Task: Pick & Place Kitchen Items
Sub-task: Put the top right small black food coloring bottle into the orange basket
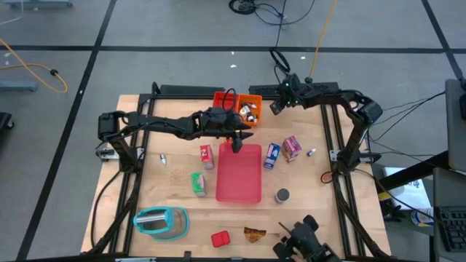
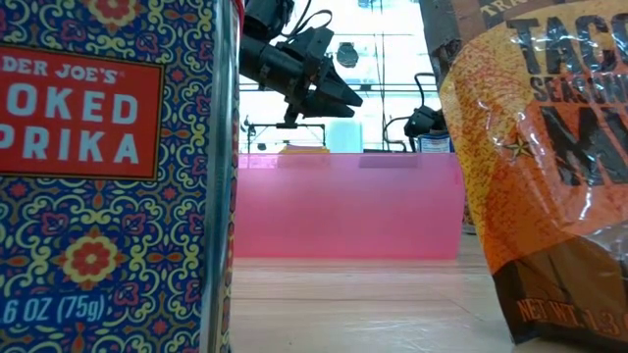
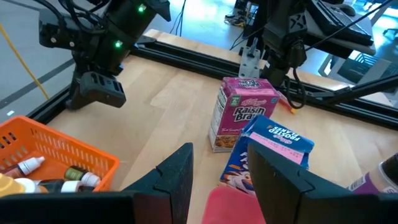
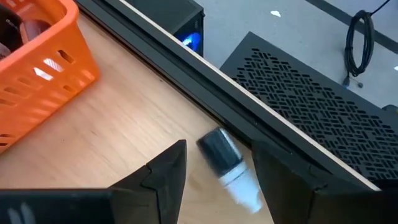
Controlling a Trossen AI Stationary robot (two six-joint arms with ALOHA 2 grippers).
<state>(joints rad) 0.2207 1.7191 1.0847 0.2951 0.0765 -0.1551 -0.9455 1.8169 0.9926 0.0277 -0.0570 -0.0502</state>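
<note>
Though flat, bottle [image 4: 229,165] cap-rightward

The table [image 1: 175,182] is seen as pale wood with a smooth, faintly grained top, edged by matt black metal rails [image 1: 331,156]. The bin [image 3: 59,152] is glossy orange plastic lattice. The tray [image 2: 348,206] is shown as translucent pink plastic. Printed card with a slight sheen is seen on the cereal boxes [image 3: 239,112]. The paprika tin [image 2: 108,167] is glossy printed metal; the taco packet [image 2: 549,147] is crinkled, shiny foil. Matt black plastic is seen on the fingers [image 4: 165,171]
</note>
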